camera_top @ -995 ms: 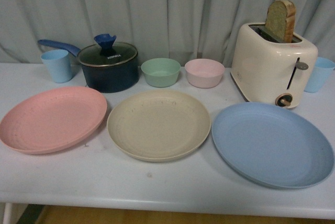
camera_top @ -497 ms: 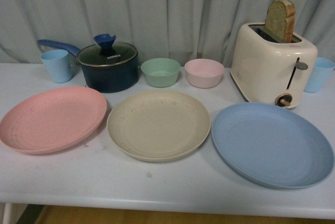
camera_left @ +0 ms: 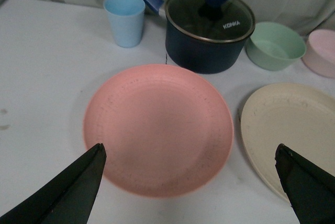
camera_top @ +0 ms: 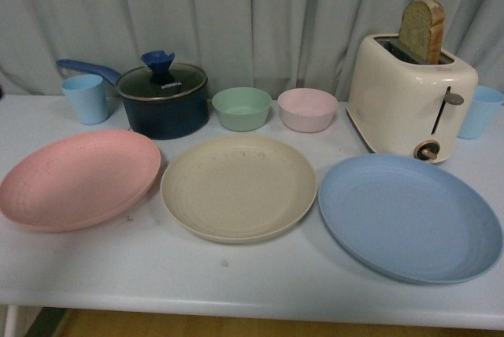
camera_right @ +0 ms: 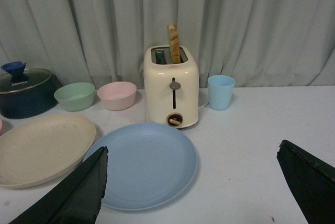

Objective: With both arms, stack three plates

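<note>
Lying in a row along the front of the table (camera_top: 236,282), not yet stacked, are the pink plate (camera_top: 79,179) on the left, the cream plate (camera_top: 239,187) in the middle and the blue plate (camera_top: 409,217) on the right, rims near one another. The left claw (camera_left: 189,153) hangs spread wide and empty over the pink plate. The right claw (camera_right: 192,149) is also spread wide, holding nothing, with the blue plate in front of it. Behind the plates stand a lidded pot (camera_top: 163,101), a green bowl (camera_top: 242,109), a pink bowl (camera_top: 307,109) and a toaster (camera_top: 409,101).

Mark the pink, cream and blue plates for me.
pink plate (camera_left: 158,134), left wrist view, centre of well
cream plate (camera_top: 239,187), front view, centre of well
blue plate (camera_right: 142,164), right wrist view, centre of well
</note>
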Tool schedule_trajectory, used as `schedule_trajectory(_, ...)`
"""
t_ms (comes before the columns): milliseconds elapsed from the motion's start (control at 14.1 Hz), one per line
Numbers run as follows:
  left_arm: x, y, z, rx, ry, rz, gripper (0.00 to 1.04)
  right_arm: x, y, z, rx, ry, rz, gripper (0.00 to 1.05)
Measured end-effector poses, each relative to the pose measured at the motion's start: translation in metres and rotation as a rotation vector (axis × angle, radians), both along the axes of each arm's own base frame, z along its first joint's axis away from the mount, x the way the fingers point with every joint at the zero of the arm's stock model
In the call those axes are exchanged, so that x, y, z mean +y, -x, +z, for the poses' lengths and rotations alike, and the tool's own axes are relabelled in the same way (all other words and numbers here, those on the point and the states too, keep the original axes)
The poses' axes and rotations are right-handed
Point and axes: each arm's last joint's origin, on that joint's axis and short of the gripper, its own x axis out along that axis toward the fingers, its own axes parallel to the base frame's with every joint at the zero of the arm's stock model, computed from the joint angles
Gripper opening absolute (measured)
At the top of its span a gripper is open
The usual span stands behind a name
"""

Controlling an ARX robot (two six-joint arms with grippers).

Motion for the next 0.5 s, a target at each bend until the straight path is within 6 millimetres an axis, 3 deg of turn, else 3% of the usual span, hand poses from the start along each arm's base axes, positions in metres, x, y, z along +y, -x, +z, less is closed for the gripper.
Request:
schedule_trajectory(142, 0.009, -0.071, -0.031, 0.170, 0.003, 0.010, 0.98, 0.000, 0.000, 0.000, 0.000, 0.000, 0.000, 0.98)
schedule_trajectory(284, 0.028, -0.120, -0.060, 0.273, 0.006, 0.065, 0.98, 0.000, 0.000, 0.000, 0.000, 0.000, 0.000, 0.98)
schedule_trajectory(497, 0.061, -0.160, -0.087, 0.337, -0.006, 0.156, 0.98, 0.000, 0.000, 0.000, 0.000, 0.000, 0.000, 0.98)
